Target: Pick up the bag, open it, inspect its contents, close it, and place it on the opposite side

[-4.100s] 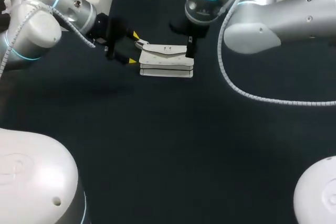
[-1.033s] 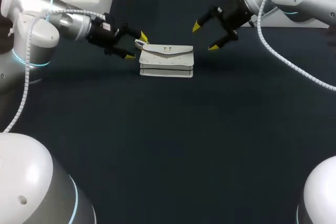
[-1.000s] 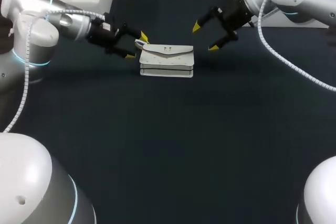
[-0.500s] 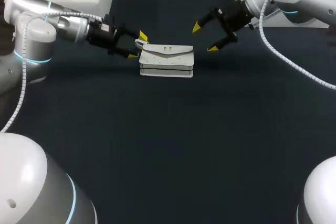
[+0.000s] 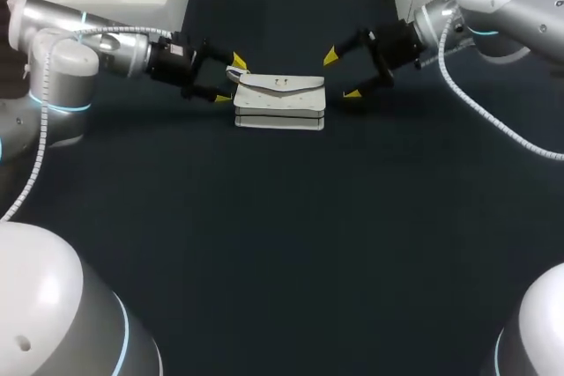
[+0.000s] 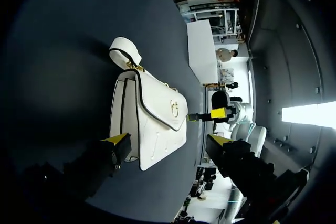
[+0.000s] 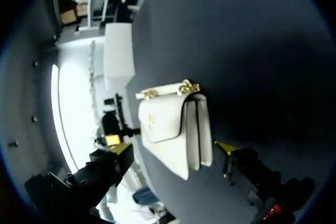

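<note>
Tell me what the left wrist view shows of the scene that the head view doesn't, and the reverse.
Only the left wrist view: the white flap handbag's round gold clasp, black edging, and looped white strap with gold fittings.
Only the head view: most of both arms, and both tips of the right end effector, open, apart from the bag's right end.
Both: the handbag, flap down, on the dark table, with the left end effector open at its strap end.

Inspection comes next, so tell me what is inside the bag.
Nothing inside shows. The white bag has its flap shut over the opening, gold clasp in place, so any contents are covered.
</note>
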`<state>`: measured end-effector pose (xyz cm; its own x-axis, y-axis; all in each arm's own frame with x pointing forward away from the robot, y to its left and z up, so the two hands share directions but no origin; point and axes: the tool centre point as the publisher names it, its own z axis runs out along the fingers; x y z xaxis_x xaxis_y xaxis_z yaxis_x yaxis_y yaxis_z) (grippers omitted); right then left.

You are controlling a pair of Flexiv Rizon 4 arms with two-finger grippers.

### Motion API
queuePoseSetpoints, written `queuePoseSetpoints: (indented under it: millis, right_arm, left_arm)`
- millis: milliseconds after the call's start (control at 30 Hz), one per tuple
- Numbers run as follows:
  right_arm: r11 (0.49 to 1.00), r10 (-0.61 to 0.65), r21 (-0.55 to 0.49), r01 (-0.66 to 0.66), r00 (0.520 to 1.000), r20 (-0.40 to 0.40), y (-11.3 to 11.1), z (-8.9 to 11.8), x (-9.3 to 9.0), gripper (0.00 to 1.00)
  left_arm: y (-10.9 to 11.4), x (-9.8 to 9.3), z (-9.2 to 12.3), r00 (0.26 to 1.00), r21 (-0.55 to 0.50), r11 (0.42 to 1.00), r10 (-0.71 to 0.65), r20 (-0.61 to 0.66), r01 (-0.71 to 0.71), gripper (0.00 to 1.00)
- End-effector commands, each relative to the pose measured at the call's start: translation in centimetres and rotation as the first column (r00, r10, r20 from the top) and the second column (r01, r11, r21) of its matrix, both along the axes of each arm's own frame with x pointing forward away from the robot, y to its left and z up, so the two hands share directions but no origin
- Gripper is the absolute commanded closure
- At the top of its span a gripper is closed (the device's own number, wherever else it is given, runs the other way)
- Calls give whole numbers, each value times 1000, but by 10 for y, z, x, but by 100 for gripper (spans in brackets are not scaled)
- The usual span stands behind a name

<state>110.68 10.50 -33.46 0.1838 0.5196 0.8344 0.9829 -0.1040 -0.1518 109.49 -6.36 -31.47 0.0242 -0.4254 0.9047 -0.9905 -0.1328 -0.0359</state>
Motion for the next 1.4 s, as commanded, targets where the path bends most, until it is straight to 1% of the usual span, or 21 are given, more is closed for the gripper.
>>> queuePoseSetpoints:
  millis: [33,167,200,233,267,333,367,433,567,633,667,767,833,867,1000,1100,1133,1200,1267,1333,1400]
  right_arm:
    - [990,129,59,-126,990,-59,3,-11,11,0]
    - [980,170,115,-162,984,-63,7,-18,15,0]
    - [977,177,130,-169,982,-58,9,-19,17,7]
    - [974,189,140,-181,981,-50,10,-19,18,11]
    - [970,201,150,-193,979,-39,13,-19,18,13]
    - [964,220,156,-215,975,-21,17,-20,19,15]
    - [962,228,161,-222,974,-18,19,-20,20,16]
    - [955,246,172,-243,969,3,23,-21,20,23]
    - [947,267,179,-266,964,22,28,-21,20,20]
    - [948,265,177,-264,964,18,31,-22,20,20]
    - [949,264,176,-263,964,17,33,-22,21,19]
    - [951,255,173,-255,967,21,35,-21,20,20]
    - [955,241,171,-242,970,25,36,-20,19,22]
    - [956,237,172,-238,971,26,37,-20,19,25]
    - [956,234,177,-235,972,29,39,-21,18,37]
    - [956,234,176,-235,972,27,41,-23,18,38]
    - [956,234,177,-235,972,26,42,-24,18,37]
    - [956,232,179,-232,972,21,43,-27,18,39]
    - [957,229,182,-228,973,15,44,-29,18,37]
    - [958,225,178,-223,974,9,45,-31,17,34]
    - [959,222,179,-219,975,5,46,-32,17,33]
  left_arm:
    - [-4,11,-11,1000,-16,1000,-8,-11,8,0]
    - [-8,16,-15,1000,-32,999,-14,-22,14,0]
    - [-9,18,-15,1000,-33,999,-14,-23,13,0]
    - [-9,19,-16,1000,-35,999,-12,-24,11,0]
    - [-10,20,-16,1000,-42,999,-11,-29,10,1]
    - [-10,21,-17,999,-46,999,-7,-32,6,7]
    - [-10,22,-18,999,-50,999,-5,-36,3,7]
    - [-10,24,-18,999,-57,998,-3,-40,1,8]
    - [-10,27,-20,999,-73,997,1,-50,-5,9]
    - [-11,30,-21,998,-80,997,8,-56,-13,13]
    - [-11,31,-22,998,-85,996,10,-59,-15,16]
    - [-12,32,-23,998,-98,995,14,-64,-20,19]
    - [-14,34,-24,997,-106,994,17,-72,-25,24]
    - [-14,35,-25,997,-110,994,17,-78,-25,28]
    - [-16,36,-27,996,-110,994,16,-88,-26,33]
    - [-16,39,-29,995,-113,993,19,-96,-29,34]
    - [-16,40,-30,995,-116,993,20,-99,-31,33]
    - [-16,42,-32,994,-117,993,24,-104,-36,38]
    - [-15,44,-33,994,-118,992,26,-106,-39,39]
    - [-15,46,-34,994,-120,992,28,-110,-41,45]
    - [-14,47,-35,993,-121,992,30,-113,-44,55]
